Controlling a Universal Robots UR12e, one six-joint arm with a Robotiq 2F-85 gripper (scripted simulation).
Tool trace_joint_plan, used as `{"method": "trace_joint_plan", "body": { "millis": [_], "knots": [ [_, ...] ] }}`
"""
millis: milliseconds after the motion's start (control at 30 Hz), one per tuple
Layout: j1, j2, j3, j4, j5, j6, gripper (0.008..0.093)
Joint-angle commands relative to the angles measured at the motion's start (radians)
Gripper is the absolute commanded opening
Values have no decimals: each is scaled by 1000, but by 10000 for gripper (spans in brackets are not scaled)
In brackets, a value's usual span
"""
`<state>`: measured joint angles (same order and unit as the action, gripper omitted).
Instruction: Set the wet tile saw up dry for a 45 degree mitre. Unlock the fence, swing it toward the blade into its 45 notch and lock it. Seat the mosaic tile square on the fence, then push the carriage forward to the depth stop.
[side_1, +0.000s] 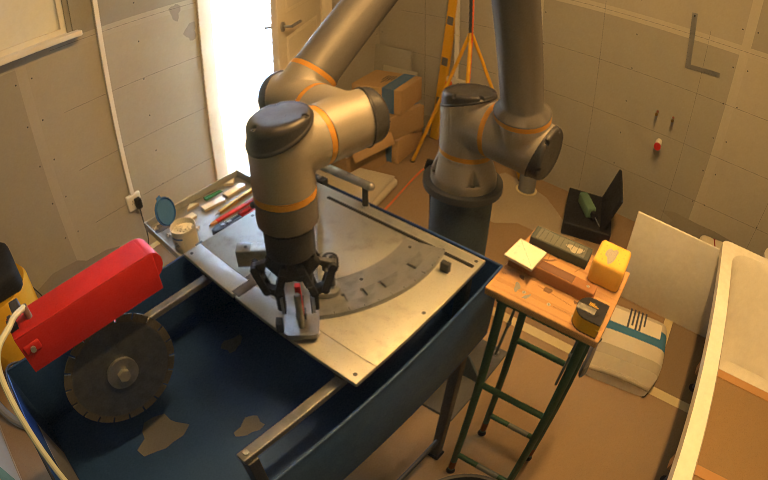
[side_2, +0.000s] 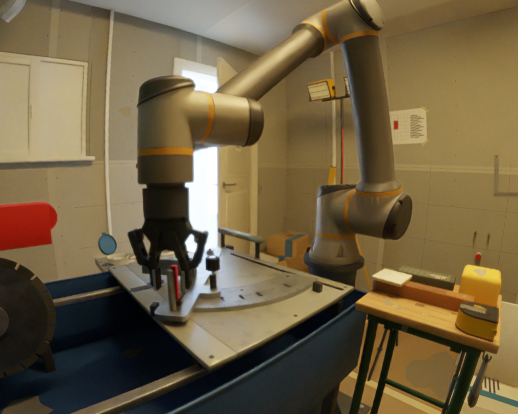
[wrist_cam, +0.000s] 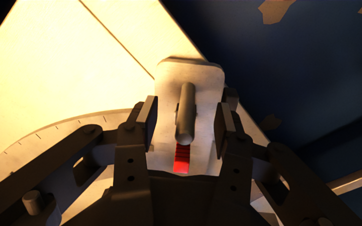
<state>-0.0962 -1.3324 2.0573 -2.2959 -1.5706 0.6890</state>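
Observation:
The fence's lock lever (wrist_cam: 185, 114), a grey bar with a red tip (side_1: 297, 294) (side_2: 173, 280), stands upright on the fence end plate (side_1: 298, 330) at the carriage table's edge nearest the blade. My gripper (wrist_cam: 184, 125) (side_1: 294, 294) (side_2: 167, 272) is directly over the lever, open, with the lever between its fingers and nothing held. The carriage table (side_1: 351, 266) carries a grey protractor arc (side_1: 385, 271) with notches. The saw blade (side_1: 118, 368) sits under a red guard (side_1: 85, 300) to the left. The white mosaic tile (side_1: 525, 254) (side_2: 391, 276) lies on the side table.
The blue water tray (side_1: 226, 396) surrounds the carriage, with rails across it. A wooden side table (side_1: 558, 288) on the right holds the tile, a brick, a dark block, a yellow sponge (side_1: 608, 265) and a tape measure (side_1: 589, 316). A tool tray (side_1: 198, 212) lies behind the carriage.

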Motion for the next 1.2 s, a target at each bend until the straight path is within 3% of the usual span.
{"method": "trace_joint_plan", "body": {
  "millis": [0, 267, 800, 1167],
  "knots": [
    [0, -1, -1, 0, 0, 0, 530],
    [0, -1, -1, 0, 0, 0, 680],
    [0, -4, -3, 6, 0, 0, 680],
    [0, -34, -22, 53, 0, 0, 680]
  ]
}}
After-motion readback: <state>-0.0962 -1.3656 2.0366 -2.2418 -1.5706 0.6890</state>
